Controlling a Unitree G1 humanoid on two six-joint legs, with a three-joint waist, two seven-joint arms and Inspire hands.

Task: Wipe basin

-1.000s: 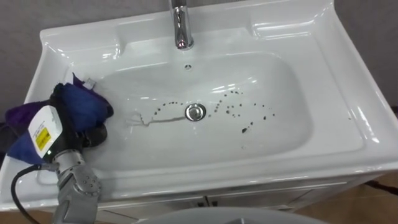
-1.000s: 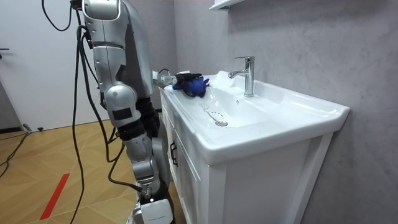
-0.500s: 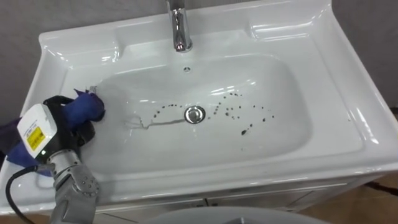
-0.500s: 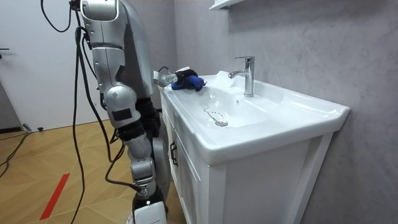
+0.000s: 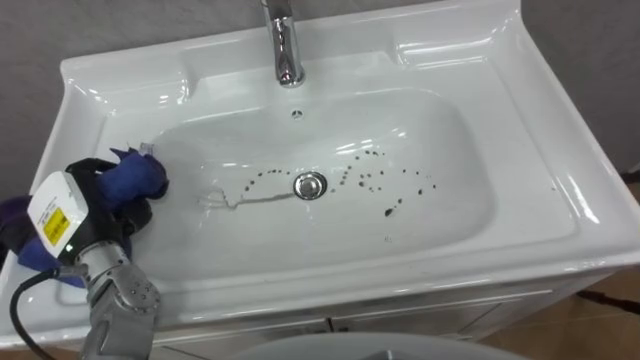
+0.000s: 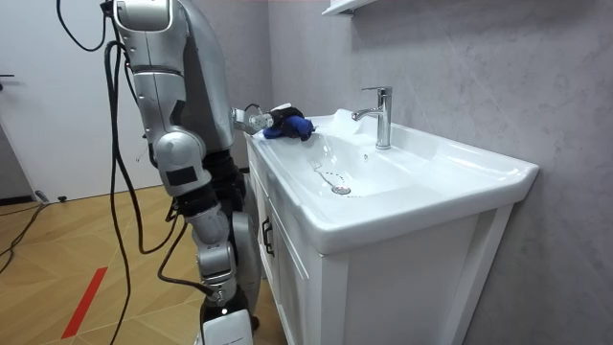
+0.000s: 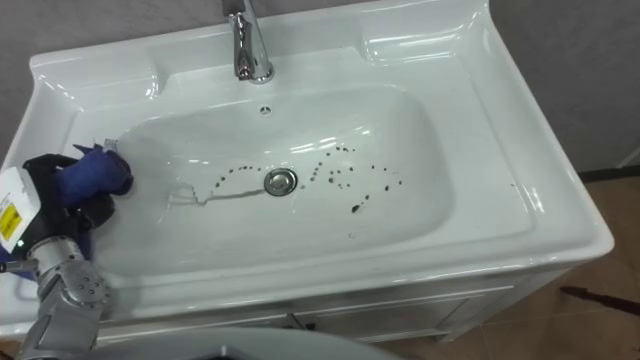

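Note:
A white basin [image 5: 520,140] has dark dirt specks [image 5: 390,208] and a grey smear around its drain [image 5: 310,184]. A dark blue cloth [image 5: 138,176] is bunched at the basin's left edge, by the rim. My left hand [image 5: 128,216] comes in from the lower left, its dark fingers curled round that cloth. In the room view the robot stands at the cabinet's front with this hand [image 6: 259,119] on the cloth [image 6: 290,125] at the basin's far end.
A chrome tap [image 5: 285,45] stands at the middle of the back rim. The basin sits on a white cabinet [image 6: 383,278] against a grey wall. Wooden floor with a red strip [image 6: 86,297] lies behind the robot.
The left hand's fingers have curled in and gathered the spread cloth into a tighter bunch at the left rim. The picture has shifted slightly.

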